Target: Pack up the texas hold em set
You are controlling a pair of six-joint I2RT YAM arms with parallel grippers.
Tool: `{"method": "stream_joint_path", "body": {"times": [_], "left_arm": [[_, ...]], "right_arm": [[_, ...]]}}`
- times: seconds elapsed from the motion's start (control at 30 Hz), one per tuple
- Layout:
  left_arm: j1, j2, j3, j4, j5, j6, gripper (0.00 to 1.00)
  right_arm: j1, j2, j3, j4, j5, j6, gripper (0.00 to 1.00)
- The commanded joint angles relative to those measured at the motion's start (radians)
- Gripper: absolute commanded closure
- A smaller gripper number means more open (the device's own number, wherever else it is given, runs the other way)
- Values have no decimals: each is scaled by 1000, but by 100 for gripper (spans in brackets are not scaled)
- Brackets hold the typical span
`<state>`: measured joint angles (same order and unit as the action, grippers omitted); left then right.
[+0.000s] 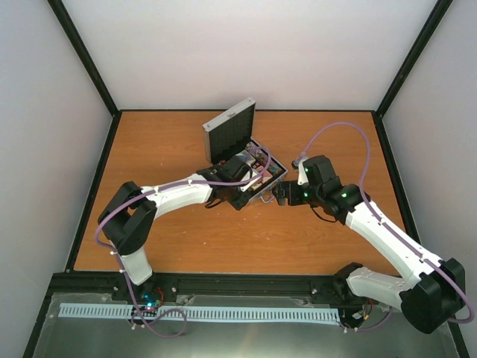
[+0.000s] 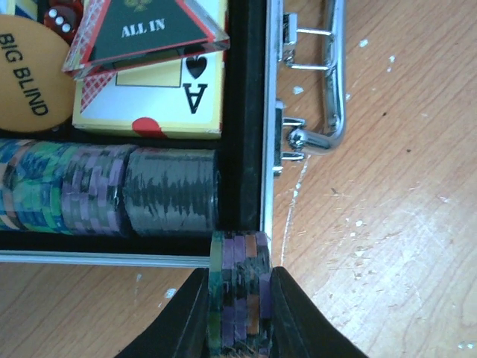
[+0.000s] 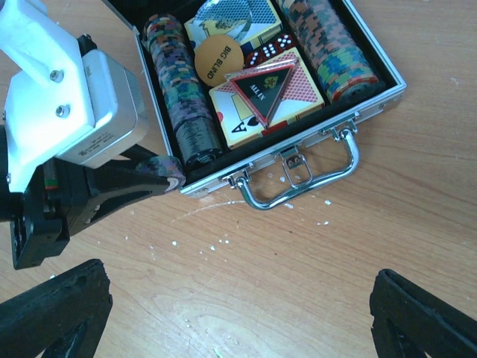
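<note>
While case (image 3: 373, 95) sits open on desk (image 2: 395, 239), my left claw (image 2: 240, 287) pinches chip stack (image 2: 240, 257) edge-on at its corner, matching packed rows (image 2: 112, 201) for slotting in; right claw (image 3: 238, 309) wide open near handle (image 3: 302, 190).

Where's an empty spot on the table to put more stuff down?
Bare wood lies in front of the handle, toward the open right gripper, and on the table left of the raised lid. It's crowded inside the case, and at its corner, where the left gripper holds a chip stack.
</note>
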<state>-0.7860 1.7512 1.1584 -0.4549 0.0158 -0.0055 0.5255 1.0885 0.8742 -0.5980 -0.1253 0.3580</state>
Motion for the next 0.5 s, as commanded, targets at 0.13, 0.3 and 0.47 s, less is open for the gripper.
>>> {"method": "stream_joint_path", "body": {"times": [0.13,0.3,0.47], "left_arm": [[4,-19,116,51,31,46,99],[4,42,139,48,15,69,99],[4,54,131,44,49,85,99]], "right_arm": [[-29,8,48,-1,2,13,6],[-50,7,50,-3,-7,12,6],[-72,13,47,-4,-23,3,6]]}}
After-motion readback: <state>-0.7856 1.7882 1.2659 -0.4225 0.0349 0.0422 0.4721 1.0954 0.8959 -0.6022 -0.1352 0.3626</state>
